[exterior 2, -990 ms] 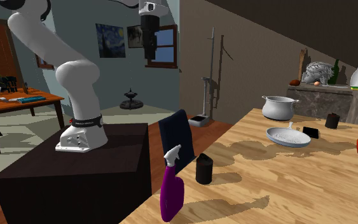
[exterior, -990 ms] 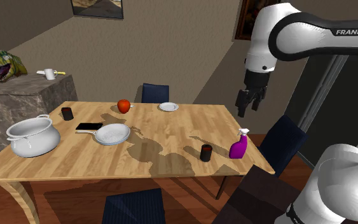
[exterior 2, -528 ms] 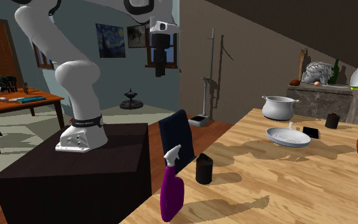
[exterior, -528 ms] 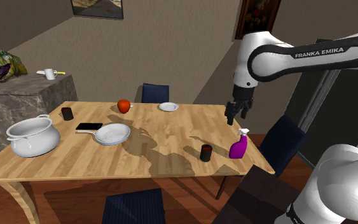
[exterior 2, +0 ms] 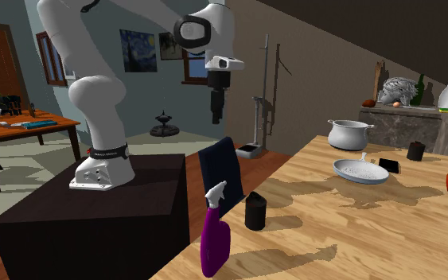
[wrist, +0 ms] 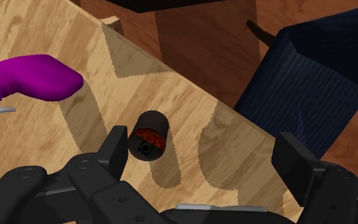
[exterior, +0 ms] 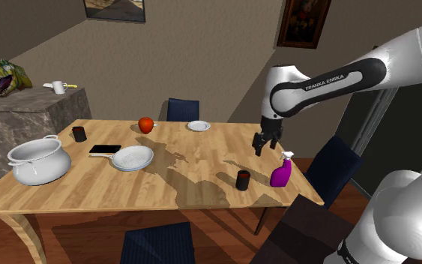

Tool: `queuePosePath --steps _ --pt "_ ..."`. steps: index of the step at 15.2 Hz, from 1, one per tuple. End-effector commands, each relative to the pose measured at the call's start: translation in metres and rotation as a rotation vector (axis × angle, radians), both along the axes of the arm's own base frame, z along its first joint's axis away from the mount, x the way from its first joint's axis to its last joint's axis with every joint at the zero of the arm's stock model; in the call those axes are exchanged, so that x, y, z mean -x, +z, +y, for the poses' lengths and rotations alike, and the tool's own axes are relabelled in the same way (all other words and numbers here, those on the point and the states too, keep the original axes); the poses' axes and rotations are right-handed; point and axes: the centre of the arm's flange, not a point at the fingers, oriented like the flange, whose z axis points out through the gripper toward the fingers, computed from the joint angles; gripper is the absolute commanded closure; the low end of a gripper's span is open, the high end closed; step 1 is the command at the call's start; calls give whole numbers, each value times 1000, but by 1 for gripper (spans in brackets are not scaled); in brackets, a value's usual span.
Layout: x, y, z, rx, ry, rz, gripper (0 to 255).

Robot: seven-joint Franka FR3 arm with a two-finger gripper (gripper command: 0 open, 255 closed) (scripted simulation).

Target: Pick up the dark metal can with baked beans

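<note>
Up above the dark can, the gripper (exterior: pixel 262 148) had sunk lower this past second, jaws spread wide and empty. The dark can (wrist: pixel 149 137), beans showing on top, stood just beside the purple spray bottle. Approach closing, grasp not yet begun.

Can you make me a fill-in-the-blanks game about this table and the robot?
The spray bottle beside the dark can is ____ in colour. The gripper hanging over the table is ____, not shut. The round fruit on the table is ____. Missing words: purple, open, red.
</note>
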Motion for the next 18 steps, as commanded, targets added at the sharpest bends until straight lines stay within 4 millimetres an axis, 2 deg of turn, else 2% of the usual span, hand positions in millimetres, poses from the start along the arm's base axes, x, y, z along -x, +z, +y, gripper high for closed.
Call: queuePosePath --steps 1,18 --pt "-12 -22 -11 -1 -2 -3 0" --pt "-124 -200 -89 -15 -15 -14 0"
